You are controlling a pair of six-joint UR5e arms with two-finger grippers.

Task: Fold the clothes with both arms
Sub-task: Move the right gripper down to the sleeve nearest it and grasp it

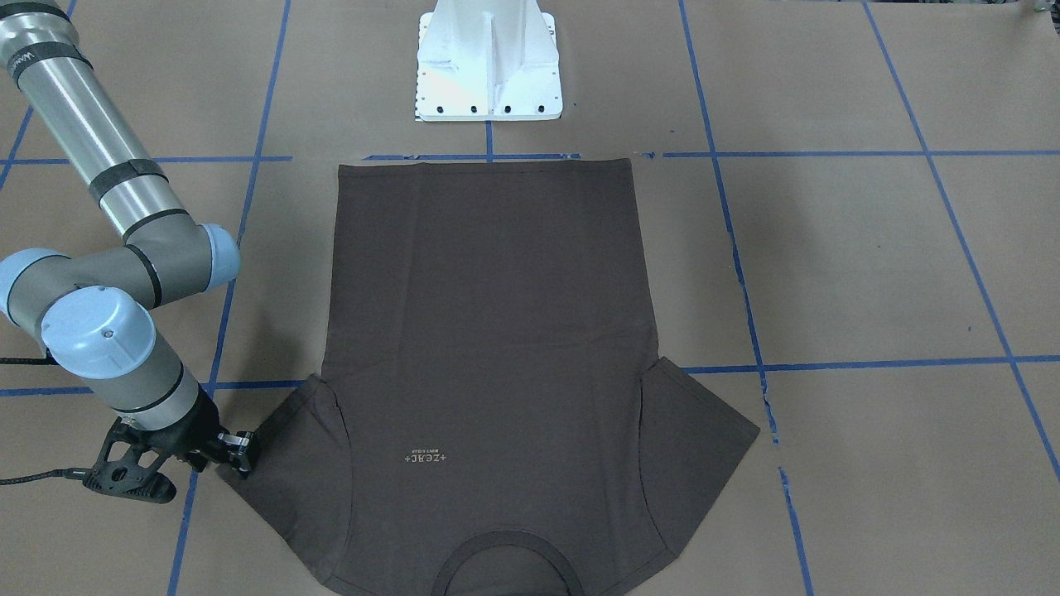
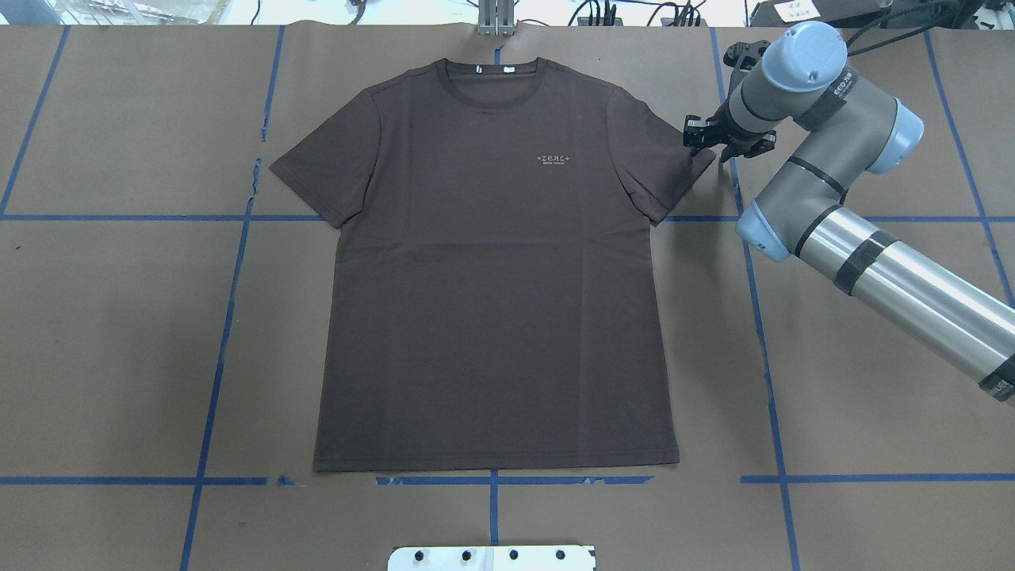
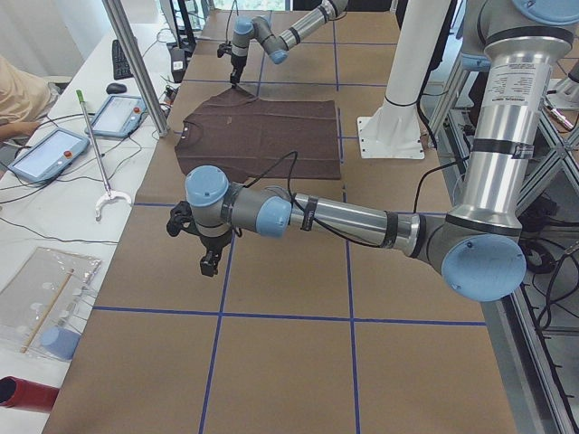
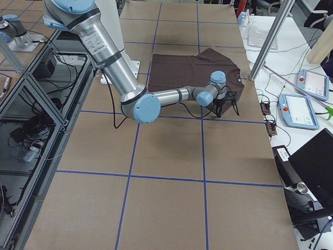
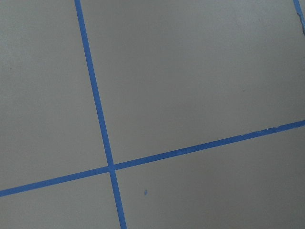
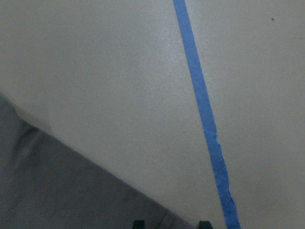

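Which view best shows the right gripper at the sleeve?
Exterior front-facing: the right gripper sits large and unblocked at the T-shirt sleeve's tip. Overhead shows it smaller. The right wrist view catches only two fingertips, apart. Side views show it small.

T-shirt (image 2: 492, 301) chest print (image 2: 553, 158): pale "+ZEAL+", upper centre-right in overhead view. 2nd smaller line under it, too small to read. Same print upside down in front-facing view, lower centre-left. White neck labels (image 2: 494, 70) at top centre: illegible. Right arm (image 2: 829, 95) wrist joint has lettering, upper right, can't make out.
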